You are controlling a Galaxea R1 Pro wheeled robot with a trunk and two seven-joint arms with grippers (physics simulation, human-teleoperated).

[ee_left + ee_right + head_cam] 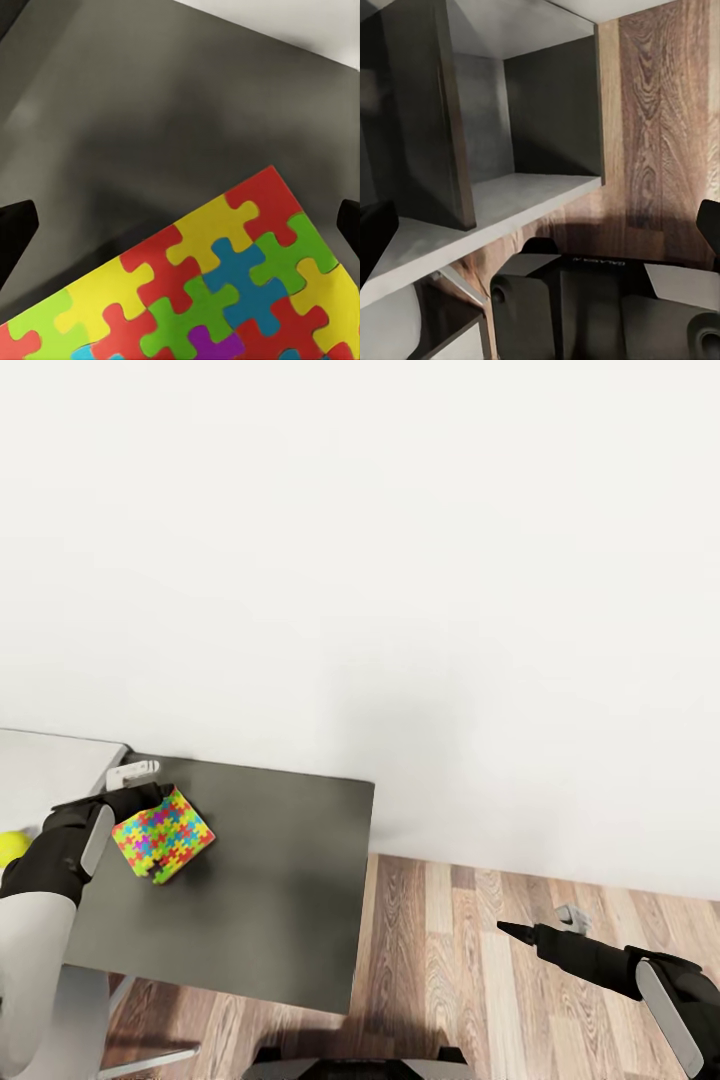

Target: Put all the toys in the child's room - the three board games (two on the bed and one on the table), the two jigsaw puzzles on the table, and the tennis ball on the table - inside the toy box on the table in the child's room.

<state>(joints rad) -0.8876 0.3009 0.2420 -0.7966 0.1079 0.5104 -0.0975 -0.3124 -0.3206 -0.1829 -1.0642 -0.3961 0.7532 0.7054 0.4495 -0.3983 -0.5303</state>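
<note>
The white wall (400, 560) rises behind the dark cabinet (270, 900), which adjoins the pale table (40, 770). Wood floor (480, 960) lies to the cabinet's right. Your left gripper (140, 790) is at the jigsaw puzzle (163, 835) tilted over the cabinet top, fingers open. Your right gripper (540, 925) hangs over the floor, fingers apart. The tennis ball (12, 846) sits on the table beside the cabinet.

Jigsaw puzzle (164, 835) sits over the lower cabinet top (270, 880), near its left rear corner, tilted; left pincer (140, 778) at the puzzle's rear-left edge; tennis ball (12, 847) left of the left arm, on the table (45, 765); cabinet against the wall (400, 560); floor (470, 960) to its right; right pincer (540, 925) over the floor, well right of the cabinet.
</note>
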